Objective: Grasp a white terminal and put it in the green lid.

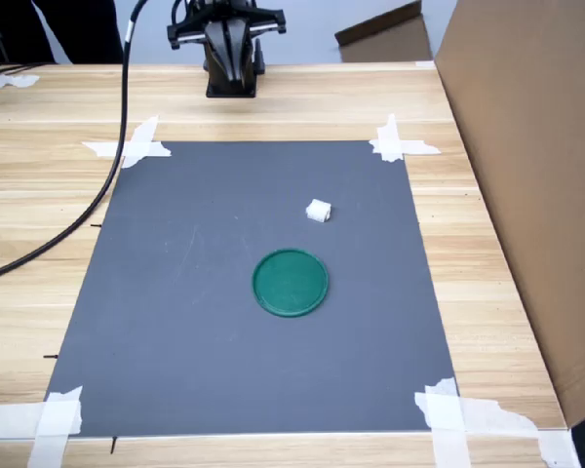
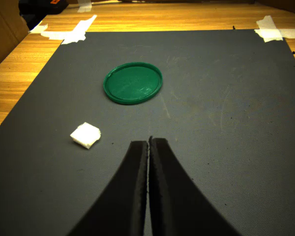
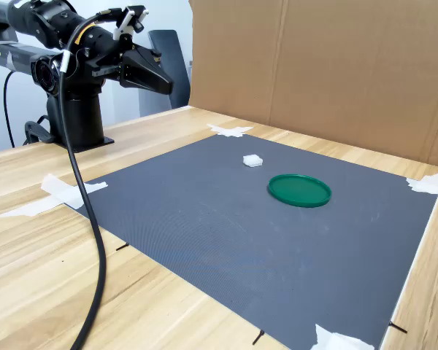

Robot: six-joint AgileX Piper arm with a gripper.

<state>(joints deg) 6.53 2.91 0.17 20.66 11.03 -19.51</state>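
The gripper hangs high over the mat's far edge, jaws pressed together and holding nothing, which leaves the cameras a clear view. In the first exterior view the white terminal lies on the grey mat near the green lid, at its one o'clock, seemingly not touching.

Glossy smooth plastic green lid; matt white terminal; fine-textured matt grey mat; pale grained wood table; matt brown cardboard wall; matt black gripper.
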